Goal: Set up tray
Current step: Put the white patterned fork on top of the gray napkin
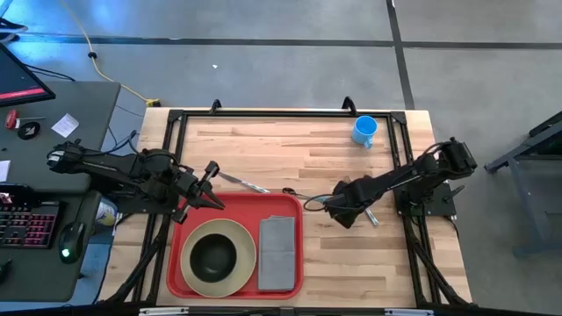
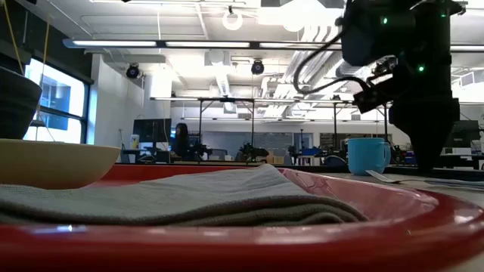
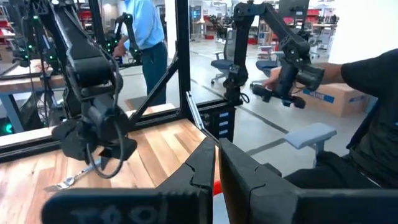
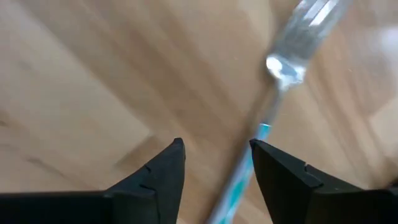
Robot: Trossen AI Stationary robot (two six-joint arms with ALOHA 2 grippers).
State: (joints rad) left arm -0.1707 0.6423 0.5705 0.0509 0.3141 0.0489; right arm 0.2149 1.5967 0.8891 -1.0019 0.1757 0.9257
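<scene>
1. The big red plastic tray (image 1: 176, 263) with a low rim lies on the wooden surface (image 1: 299, 149), near the front edge on the left side. A cream plate (image 1: 219, 256) with a dark bowl and a folded grey napkin (image 1: 277, 253) lie in it.
2. The right gripper (image 4: 214, 163) hangs low over a silver fork with a blue-green handle (image 4: 273, 93), just right of the tray. Its fingers are wide apart, and the handle runs between them.
3. The tray lies to the left of these fingers, so the right arm is the nearer one for the fork.
4. The left gripper (image 3: 217, 165) hovers at the tray's far left corner, holding nothing in its nearly shut fingers.
</scene>
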